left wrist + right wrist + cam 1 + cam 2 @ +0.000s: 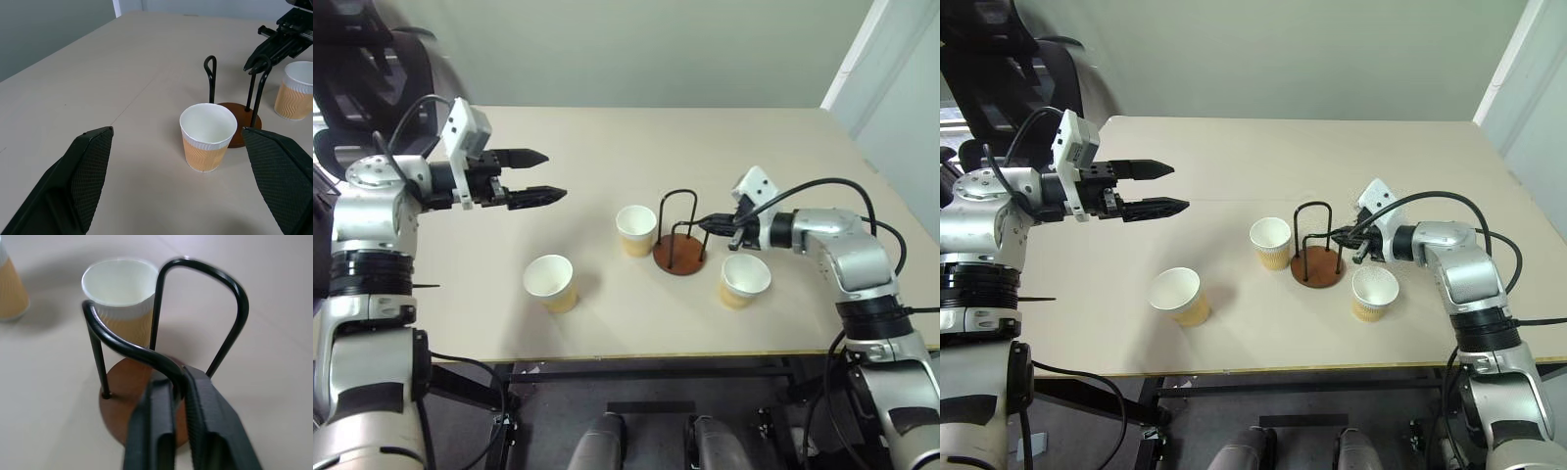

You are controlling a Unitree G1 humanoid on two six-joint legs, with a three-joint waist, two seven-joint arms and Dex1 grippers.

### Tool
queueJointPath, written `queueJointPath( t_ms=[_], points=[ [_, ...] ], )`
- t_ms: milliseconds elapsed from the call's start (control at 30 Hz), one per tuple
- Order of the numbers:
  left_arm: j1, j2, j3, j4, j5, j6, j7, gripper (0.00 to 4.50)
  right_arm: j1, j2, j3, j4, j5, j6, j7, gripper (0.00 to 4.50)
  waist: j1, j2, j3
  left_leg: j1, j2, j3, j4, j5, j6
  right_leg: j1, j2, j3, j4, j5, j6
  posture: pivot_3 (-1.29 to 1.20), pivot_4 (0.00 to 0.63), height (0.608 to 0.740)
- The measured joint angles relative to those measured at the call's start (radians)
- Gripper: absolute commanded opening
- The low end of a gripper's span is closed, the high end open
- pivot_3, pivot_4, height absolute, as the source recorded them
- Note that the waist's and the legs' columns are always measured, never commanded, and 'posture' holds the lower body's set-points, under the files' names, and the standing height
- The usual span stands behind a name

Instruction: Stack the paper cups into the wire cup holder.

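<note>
The wire cup holder [679, 255], a reddish-brown disc with black wire loops, stands empty right of the table's middle. My right gripper [706, 224] is shut on the top of one wire loop [128, 347], which runs between its fingertips. One paper cup [636, 230] stands upright just left of the holder. A second cup [744, 279] stands below my right gripper, near the table's front. The third cup [551, 282] stands further left, near the front. My left gripper [556, 174] hangs open in the air, up and left of the cups, holding nothing.
The beige table [607, 333] ends at its front edge close to the two near cups. A black chair [372, 59] stands behind the table's far left corner. A pale wall [891, 88] rises on the right.
</note>
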Motion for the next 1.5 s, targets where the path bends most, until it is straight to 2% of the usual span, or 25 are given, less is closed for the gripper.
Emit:
queueJointPath(
  t_ms=[267,467,767,1067,1500],
  points=[
    [-0.003,0.000,0.000,0.003,0.003,0.000,0.000,4.50,0.018,-0.012,0.014,-0.020,0.021,0.023,0.023,3.90,0.000,0.000,0.000,-0.001,0.000,0.000,0.000,0.000,0.000,0.000,0.000,0.000,-0.001,0.000,0.000,0.00,0.150,0.740],
    [-0.003,0.000,0.000,0.006,0.004,0.000,0.001,4.50,-0.001,-0.050,0.006,-0.004,0.036,0.033,0.035,3.90,0.001,0.000,0.000,-0.001,0.000,0.000,0.000,0.000,0.000,0.000,0.000,0.000,-0.001,0.000,0.000,0.00,0.150,0.740],
    [-0.003,0.000,0.000,0.007,0.003,-0.001,0.001,4.50,-0.072,-0.150,-0.082,0.035,0.129,0.110,0.096,3.90,0.001,0.000,0.000,-0.001,0.000,0.000,0.000,0.000,0.000,0.000,0.001,0.000,-0.001,0.000,0.001,0.00,0.150,0.740],
    [-0.003,-0.002,-0.001,0.015,0.014,-0.040,-0.006,4.50,-0.022,-0.277,-0.080,-0.168,0.243,0.195,0.203,3.90,0.003,0.000,0.000,-0.002,0.000,0.000,0.000,0.000,0.001,0.000,0.002,0.000,-0.002,-0.001,0.002,0.00,0.150,0.740],
    [-0.063,-0.033,-0.039,0.097,0.062,-0.109,-0.058,4.50,0.034,-0.396,-0.062,-0.305,0.281,0.205,0.268,3.90,0.003,-0.001,0.000,-0.002,0.000,-0.001,0.000,0.002,0.002,0.000,0.003,0.002,-0.002,-0.002,0.004,0.00,0.150,0.740]
  ],
)
